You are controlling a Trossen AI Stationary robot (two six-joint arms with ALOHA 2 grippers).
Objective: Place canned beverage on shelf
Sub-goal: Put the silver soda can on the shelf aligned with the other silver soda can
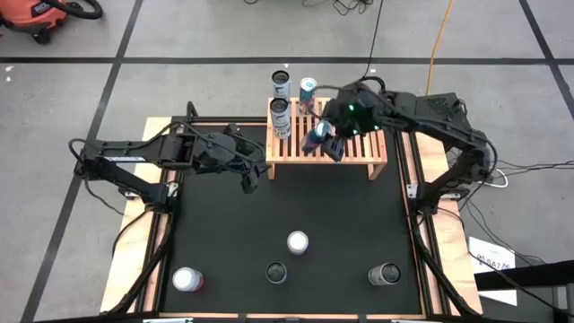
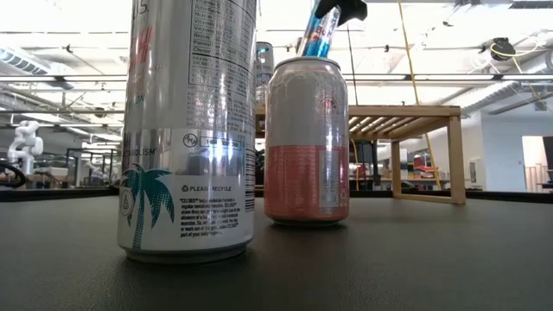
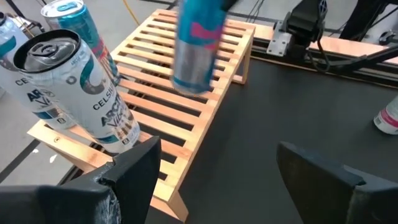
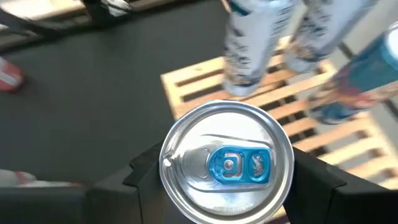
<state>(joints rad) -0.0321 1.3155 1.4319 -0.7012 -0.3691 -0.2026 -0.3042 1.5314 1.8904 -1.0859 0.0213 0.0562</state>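
Note:
My right gripper (image 1: 328, 139) holds a blue and pink canned beverage (image 3: 196, 43) above the middle of the light-wood slatted shelf (image 1: 354, 152). The right wrist view looks down on the can's silver top with its blue tab (image 4: 227, 163). Three more cans stand at the shelf's left end: two white (image 1: 282, 86) (image 1: 280, 117) and one teal (image 1: 308, 88). My left gripper (image 3: 217, 180) hangs open over the black mat just off the shelf's left end, with nothing between its fingers. My right gripper pinches the can's side wall just under the top rim (image 4: 177, 177), one finger (image 4: 140, 177) on each side. The fingers slant down from the table's right. The can hangs tilted below them (image 2: 321, 34), lifted clear of the slats.
Several cans stand on the mat near the front edge: silver (image 1: 297, 242), red-marked (image 1: 186, 280), dark-topped (image 1: 276, 272) and grey (image 1: 385, 274). Two of them fill the low view, one silver (image 2: 190, 130) and one pink (image 2: 307, 142). The shelf's right half (image 1: 363, 135) is bare slats.

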